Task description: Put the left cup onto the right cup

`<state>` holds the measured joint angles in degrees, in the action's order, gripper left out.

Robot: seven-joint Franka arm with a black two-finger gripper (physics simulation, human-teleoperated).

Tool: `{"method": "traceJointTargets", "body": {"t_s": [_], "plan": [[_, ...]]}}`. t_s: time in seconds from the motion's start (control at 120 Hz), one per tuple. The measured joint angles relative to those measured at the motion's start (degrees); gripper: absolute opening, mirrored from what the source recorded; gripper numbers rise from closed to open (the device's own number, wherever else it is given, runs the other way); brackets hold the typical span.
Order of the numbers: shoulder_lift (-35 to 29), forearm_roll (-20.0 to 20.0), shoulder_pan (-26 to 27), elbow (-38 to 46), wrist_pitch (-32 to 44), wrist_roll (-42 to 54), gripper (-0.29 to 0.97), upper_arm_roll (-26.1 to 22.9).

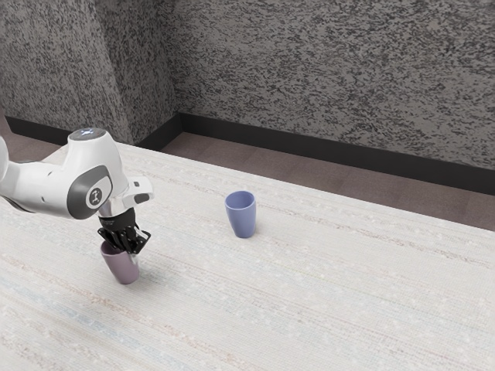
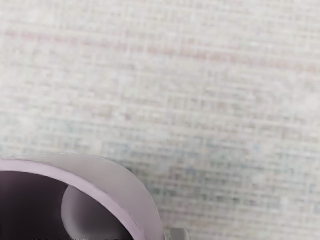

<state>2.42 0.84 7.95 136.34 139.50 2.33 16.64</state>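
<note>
Exterior view first: the claw (image 1: 126, 241) points down at the rim of the mauve cup (image 1: 120, 267). It stands narrow and pinches the cup's wall on the side toward the blue cup (image 1: 240, 214). The mauve cup hangs directly under the claw and is a little tilted, with its base at the table (image 1: 332, 301). It is a small handleless tumbler, wider at the mouth than at the base, with a smooth matte skin of dusty pinkish purple. The blue cup has the same tapered shape in a soft violet blue. It stands upright and well apart from the claw, toward the exterior view's right. The table top is pale and looks like fine woven cloth with faint lines. The white arm (image 1: 54, 185) has rounded glossy shells.

Wrist view next: the mauve cup (image 2: 117, 187) lies just under the claw. It shows a thick, rounded rim and a darker hollow inside. Beyond it the table (image 2: 200, 90) is a pale weave with faint pink and blue threads.
</note>
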Motion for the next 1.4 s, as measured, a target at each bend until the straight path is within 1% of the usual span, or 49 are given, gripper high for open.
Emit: {"method": "traceJointTargets", "body": {"t_s": [0.158, 0.258, 0.325, 0.375, 0.5, 0.575, 0.642, 0.758, 0.883, 1.017, 1.233, 1.4], "plan": [[-1.1, -0.4, 0.0, -0.6, -1.3, -0.5, -0.11, -0.1], [-1.2, -1.4, -1.9, -5.3, -2.7, -0.9, -0.1, -2.4], [0.0, -2.8, -3.7, -11.1, -4.3, -1.3, -0.11, -4.9], [3.1, -3.5, -3.7, -17.5, -6.0, -1.6, -0.11, -6.5], [12.8, -4.3, 3.4, -34.6, -11.3, -2.1, -0.1, -8.2], [18.9, -4.4, 5.2, -44.8, -14.8, -2.1, -0.1, -9.3], [22.1, -4.5, 6.0, -49.5, -17.4, -2.1, -0.1, -10.1], [25.0, -4.5, 6.1, -54.0, -21.0, -2.1, -0.1, -10.5], [26.2, -4.5, 6.1, -55.0, -23.5, -2.0, -0.1, -10.6], [27.1, -4.5, 6.0, -56.3, -24.9, -1.9, -0.1, -10.6], [31.3, -4.2, 6.0, -63.3, -27.2, -1.7, -0.1, -11.0], [33.3, -4.0, 5.8, -65.3, -28.4, -1.6, -0.1, -10.7]]}}
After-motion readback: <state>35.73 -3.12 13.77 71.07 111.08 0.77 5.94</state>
